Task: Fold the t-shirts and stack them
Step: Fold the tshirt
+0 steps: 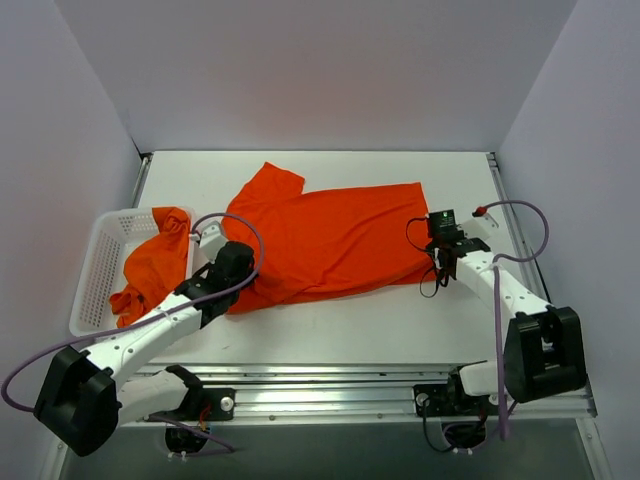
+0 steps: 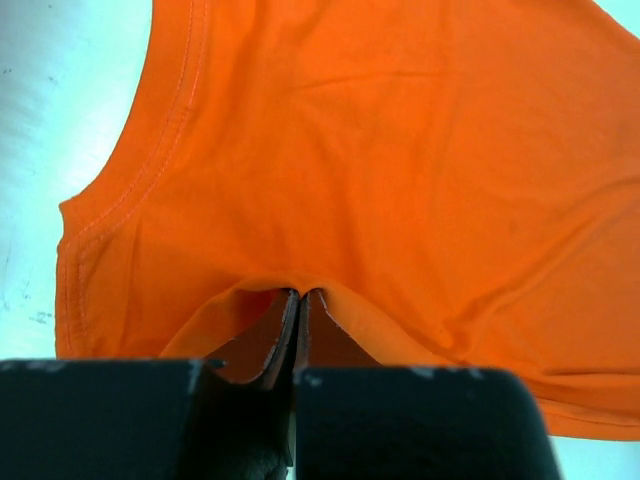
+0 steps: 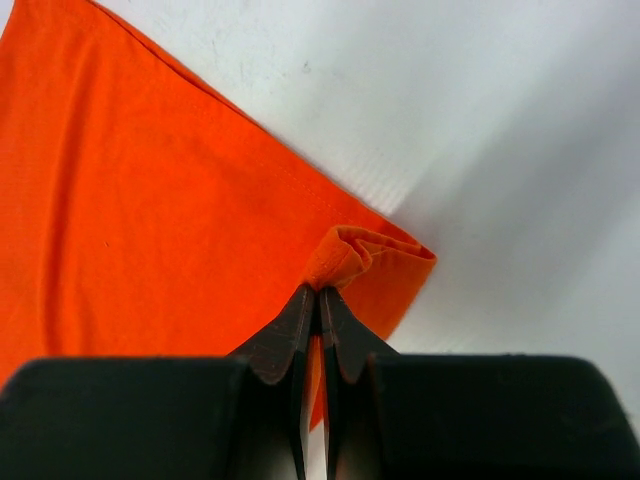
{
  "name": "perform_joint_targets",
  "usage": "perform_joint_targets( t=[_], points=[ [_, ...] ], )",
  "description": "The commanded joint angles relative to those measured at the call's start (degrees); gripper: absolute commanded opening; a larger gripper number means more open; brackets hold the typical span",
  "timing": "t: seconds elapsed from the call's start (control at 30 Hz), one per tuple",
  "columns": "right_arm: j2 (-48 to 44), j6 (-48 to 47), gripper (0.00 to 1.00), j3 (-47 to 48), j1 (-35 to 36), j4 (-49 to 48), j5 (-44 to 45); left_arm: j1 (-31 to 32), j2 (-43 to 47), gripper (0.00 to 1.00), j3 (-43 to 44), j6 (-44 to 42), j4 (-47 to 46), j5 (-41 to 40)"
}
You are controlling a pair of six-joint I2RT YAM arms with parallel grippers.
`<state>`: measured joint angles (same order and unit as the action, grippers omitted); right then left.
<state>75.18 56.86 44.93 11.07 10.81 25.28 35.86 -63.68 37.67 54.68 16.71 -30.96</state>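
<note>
A bright orange-red t-shirt (image 1: 330,240) lies spread across the middle of the white table, one sleeve pointing to the back. My left gripper (image 1: 238,262) is shut on the shirt's near left part; in the left wrist view the fabric (image 2: 380,170) bunches up over the closed fingertips (image 2: 290,305). My right gripper (image 1: 440,255) is shut on the shirt's near right corner; the right wrist view shows a small rolled pinch of hem (image 3: 345,255) between its fingertips (image 3: 300,310). A second orange-red t-shirt (image 1: 150,265) hangs crumpled out of the basket.
A white perforated plastic basket (image 1: 100,270) stands at the left edge of the table, beside my left arm. White walls close in on the table at the left, back and right. A metal rail (image 1: 330,375) runs along the near edge.
</note>
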Motion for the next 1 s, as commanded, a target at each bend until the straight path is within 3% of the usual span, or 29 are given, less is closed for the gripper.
perform_joint_targets(
  t=[0.0,0.27,0.5,0.6,0.97],
  points=[
    [3.56,-0.09,0.0,5.33,-0.61,-1.14,2.85,-4.12,-2.67,0.02,3.37,-2.64,-5.02,4.76],
    [15.34,0.35,0.0,13.6,-1.4,-1.23,3.9,-10.36,-9.61,0.02,4.96,-2.73,-9.76,8.54],
    [25.18,1.59,0.0,16.77,-1.75,-2.54,3.82,-15.11,-20.76,0.02,7.85,-3.87,-15.65,12.58],
    [27.91,2.11,0.0,17.56,-1.84,-2.99,3.81,-17.04,-24.81,0.02,8.91,-4.66,-20.39,14.96],
    [32.4,2.99,0.0,20.02,-2.98,-2.81,4.87,-20.82,-35.63,0.02,17.17,-6.51,-21.37,19.27]
  ],
)
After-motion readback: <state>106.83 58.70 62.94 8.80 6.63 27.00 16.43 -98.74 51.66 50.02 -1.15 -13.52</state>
